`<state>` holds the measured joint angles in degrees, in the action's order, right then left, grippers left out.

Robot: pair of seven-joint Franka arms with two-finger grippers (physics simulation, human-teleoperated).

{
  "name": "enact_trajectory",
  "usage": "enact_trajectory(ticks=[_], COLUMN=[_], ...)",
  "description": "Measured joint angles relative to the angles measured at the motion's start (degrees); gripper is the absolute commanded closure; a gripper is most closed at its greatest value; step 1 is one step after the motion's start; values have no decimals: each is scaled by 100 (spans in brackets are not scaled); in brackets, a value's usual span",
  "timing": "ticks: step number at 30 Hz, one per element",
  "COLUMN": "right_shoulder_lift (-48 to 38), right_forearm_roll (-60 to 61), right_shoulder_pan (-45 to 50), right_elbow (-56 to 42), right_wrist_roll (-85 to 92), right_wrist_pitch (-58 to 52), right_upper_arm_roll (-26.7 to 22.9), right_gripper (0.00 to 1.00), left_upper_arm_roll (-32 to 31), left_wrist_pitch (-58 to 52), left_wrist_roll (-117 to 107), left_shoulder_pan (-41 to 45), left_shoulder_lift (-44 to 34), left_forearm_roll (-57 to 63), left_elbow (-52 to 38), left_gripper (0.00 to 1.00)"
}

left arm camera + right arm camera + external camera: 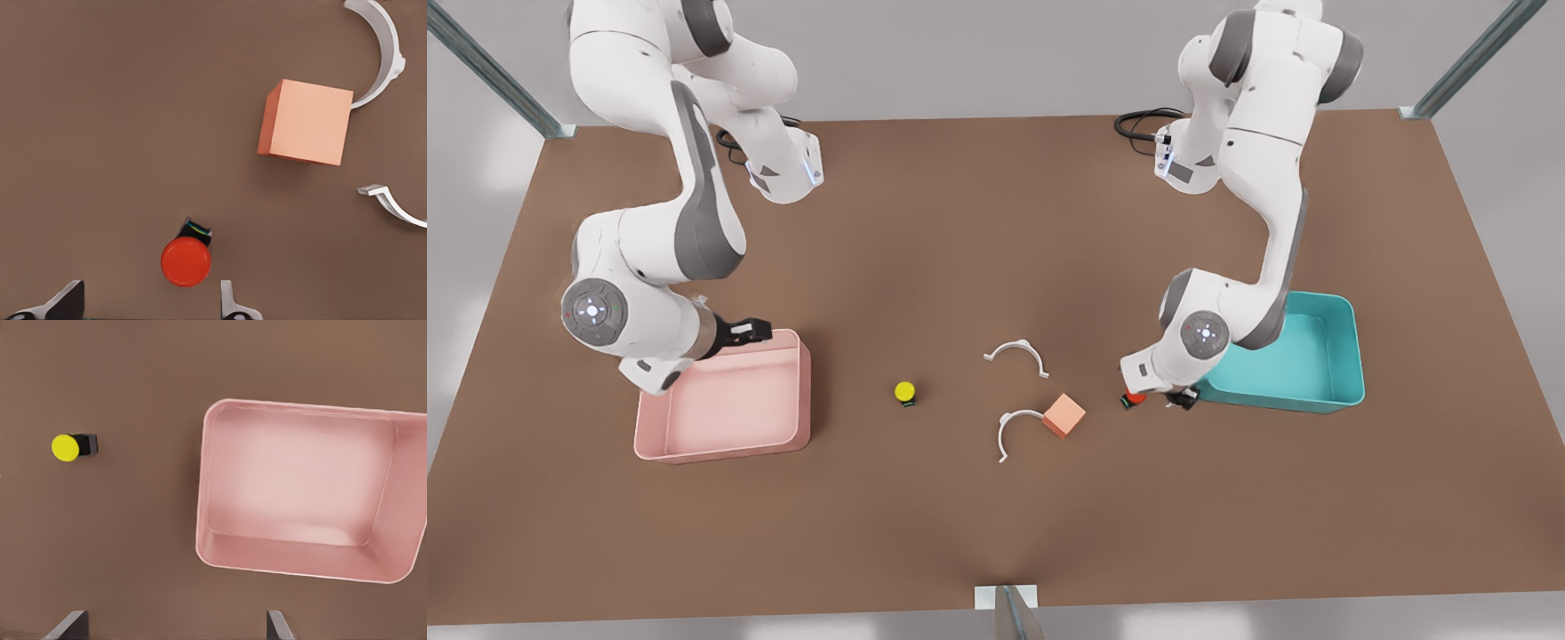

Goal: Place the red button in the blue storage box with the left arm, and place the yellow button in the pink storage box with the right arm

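- Right gripper (758,332), fingers apart, hovers over the pink storage box's (783,436) far rim.
- Yellow button (905,391) sits on the table between that box and 2 white clips.
- Left gripper (1172,398), fingers apart, is just beside the red button (1133,399), near the blue storage box (1352,356).

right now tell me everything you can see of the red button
The red button is a tiny push-button: a round, glossy red cap on a short dark base that pokes out from under it. It sits on the brown table, outside the blue storage box and beside its near corner. The left gripper hovers right over it, fingers open, not touching it. The salmon-orange cube lies apart from it.
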<state>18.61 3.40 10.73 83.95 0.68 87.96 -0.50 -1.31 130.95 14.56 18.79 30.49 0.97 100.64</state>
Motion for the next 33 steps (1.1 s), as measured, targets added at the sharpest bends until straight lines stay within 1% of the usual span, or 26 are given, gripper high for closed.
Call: enact_trajectory(ticks=[2,7,11,15,16,17,18,19,20,23,26,29,32,33], right_shoulder_lift=[248,802,1210,1693,1887,2082,2250,2374,2479,2762,3005,3090,3067,3034], right_forearm_roll=[5,7,9,-282,-321,-350,-373,-390,-404,-440,-454,-462,-426,-410], right_shoulder_pan=[167,636,785,1011,1025,1038,1044,1047,1052,1054,1053,1060,1070,1072], right_elbow=[71,484,344,22,-144,-349,-497,-575,-615,-652,-657,-662,-673,-640], right_wrist_roll=[-147,-681,-1147,-1518,-1597,-1671,-1742,-1801,-1823,-1708,-1457,-1233,-1090,-1069], right_wrist_pitch=[365,1352,2109,2604,2686,2756,2827,2914,3025,3354,3740,4031,4201,4236], right_upper_arm_roll=[101,138,142,139,153,176,191,224,259,291,292,306,473,553], right_gripper=[0,0,0,0,0,0,0,0,0,0,0,0,0,0], left_upper_arm_roll=[0,-1,-1,0,-1,0,0,-1,-1,-1,-1,4,8,8], left_wrist_pitch=[324,788,961,1054,1071,1085,1096,1106,1114,1130,1129,1094,1011,922], left_wrist_roll=[131,402,572,709,738,764,790,815,838,898,948,985,1012,1020], left_shoulder_pan=[37,105,101,85,79,76,74,73,73,69,58,41,-4,-37], left_shoulder_lift=[148,304,359,542,571,587,595,600,602,589,521,389,230,71], left_forearm_roll=[-3,-8,-9,-9,-9,-7,-7,-7,-8,-11,-11,-6,5,8], left_elbow=[-7,130,403,417,407,399,394,387,384,381,380,380,381,381], left_gripper=[0,0,0,2,8,18,22,22,25,38,43,45,46,46])
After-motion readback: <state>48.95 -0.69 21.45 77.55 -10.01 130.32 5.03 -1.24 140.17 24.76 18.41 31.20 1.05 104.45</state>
